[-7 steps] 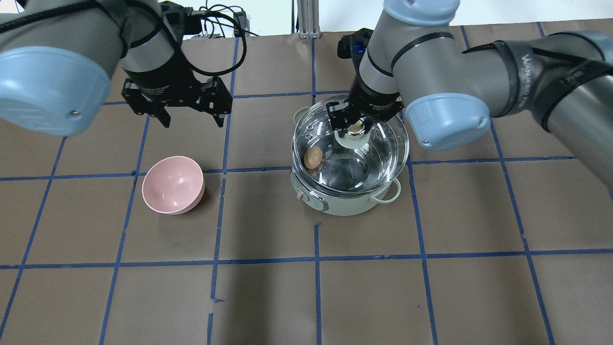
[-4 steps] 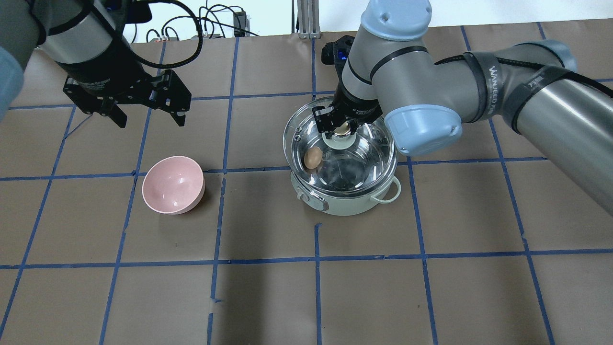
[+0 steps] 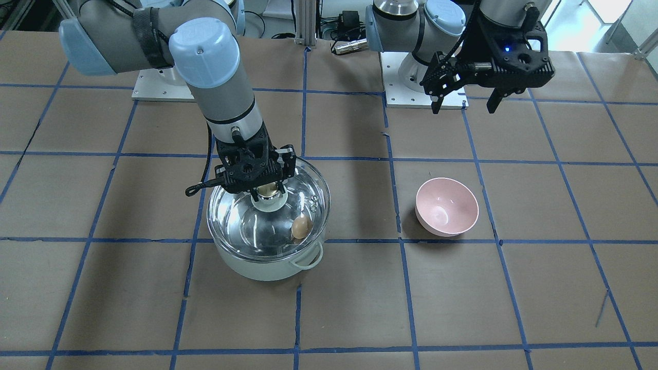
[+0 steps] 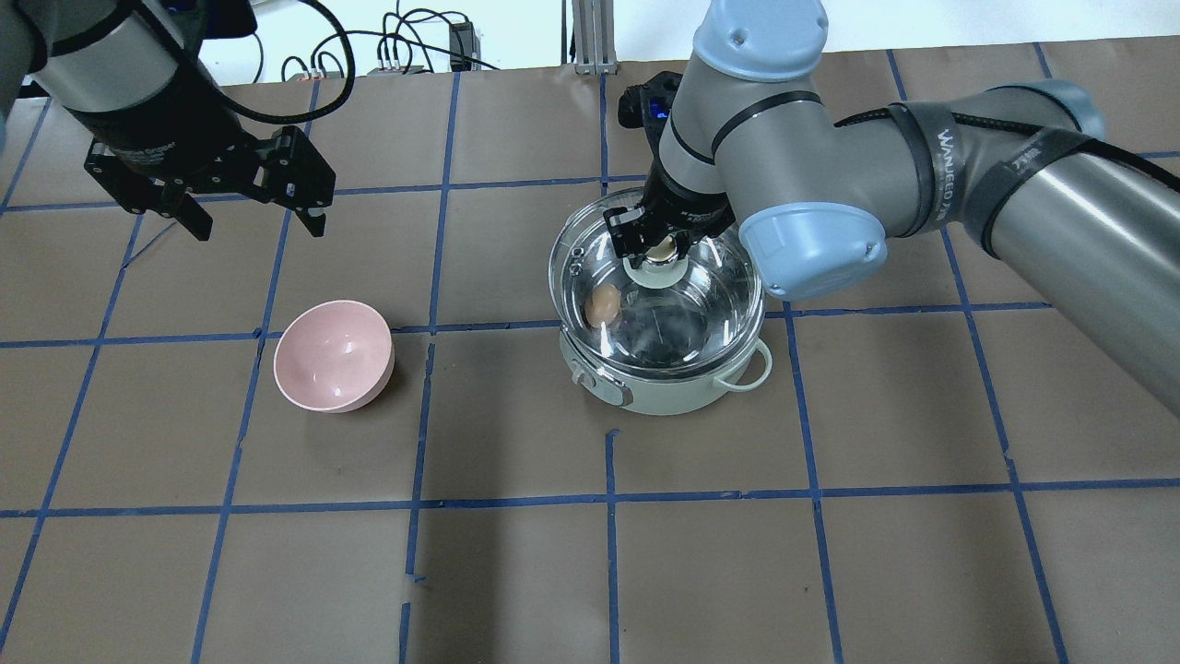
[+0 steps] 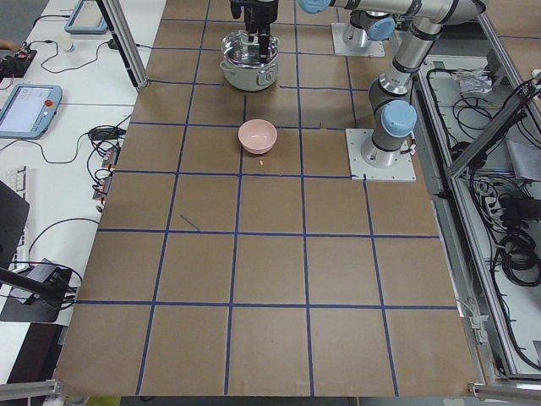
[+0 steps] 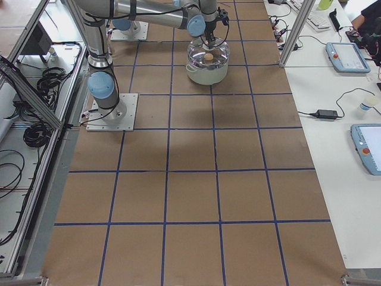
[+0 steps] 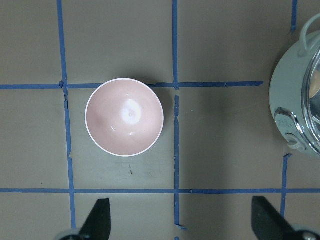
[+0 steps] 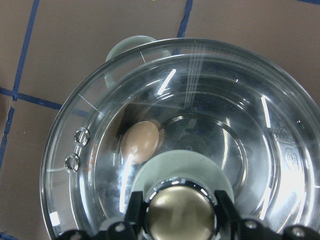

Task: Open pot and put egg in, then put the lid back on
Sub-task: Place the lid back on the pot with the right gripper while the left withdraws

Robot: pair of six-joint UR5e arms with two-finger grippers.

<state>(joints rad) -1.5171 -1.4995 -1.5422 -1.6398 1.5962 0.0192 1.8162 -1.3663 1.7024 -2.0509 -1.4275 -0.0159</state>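
Note:
The mint-green pot stands mid-table, also in the front view. The brown egg lies inside it by the wall, seen through the glass in the right wrist view. My right gripper is shut on the cream-gold knob of the glass lid and holds the lid over the pot's mouth, close above it; I cannot tell whether the rim touches. My left gripper is open and empty, high above the table behind the pink bowl.
A pink bowl stands empty to the left of the pot, also in the left wrist view. Brown paper with blue tape lines covers the table. Cables lie at the far edge.
My right gripper has carried the lid a little to the left over the pot. My left arm has drawn back to the left, away from the pot, still open.

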